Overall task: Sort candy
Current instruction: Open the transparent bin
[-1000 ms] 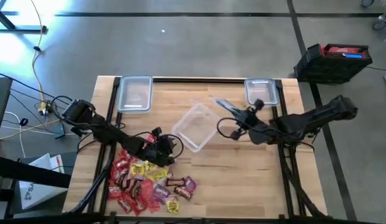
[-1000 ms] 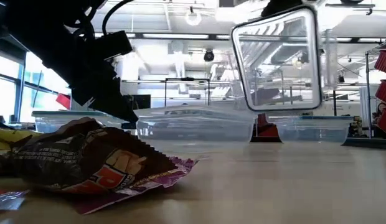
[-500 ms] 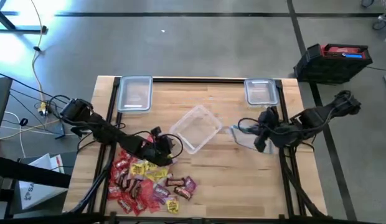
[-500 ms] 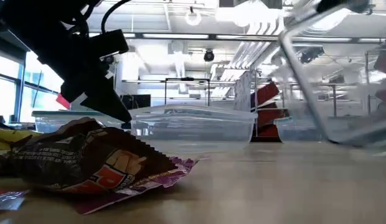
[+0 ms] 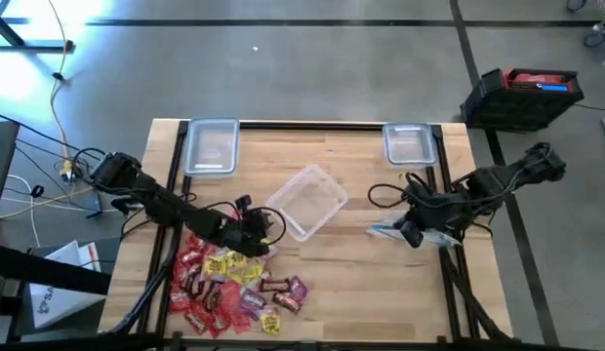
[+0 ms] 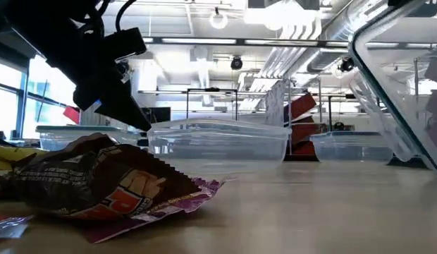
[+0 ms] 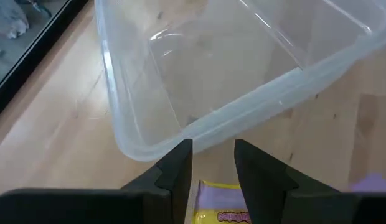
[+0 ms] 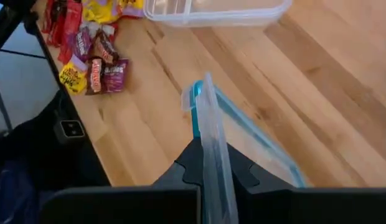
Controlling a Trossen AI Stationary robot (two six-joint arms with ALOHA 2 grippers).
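The candy lies in a heap of red, yellow, purple and brown packets at the table's near left, and shows close up in the low view. My left gripper hovers open at the heap's far edge. It points at a clear container and has a yellow packet below its fingers. My right gripper is at the table's right, shut on a clear lid with a blue seal. My right gripper pinches the lid's rim between its two fingers, so that its wrist view sees the lid edge-on. In the low view the lid slants, with its lower end close to the tabletop. Whether it touches the table I cannot tell.
The open clear container sits askew at the table's middle. Two more clear containers stand at the far edge. A black crate stands on the floor beyond the far right corner. Bare wood lies between the heap and the lid.
My right gripper has carried the lid from beside the middle container toward the table's right and near edges and down. The lid has tipped from nearly upright to slanting.
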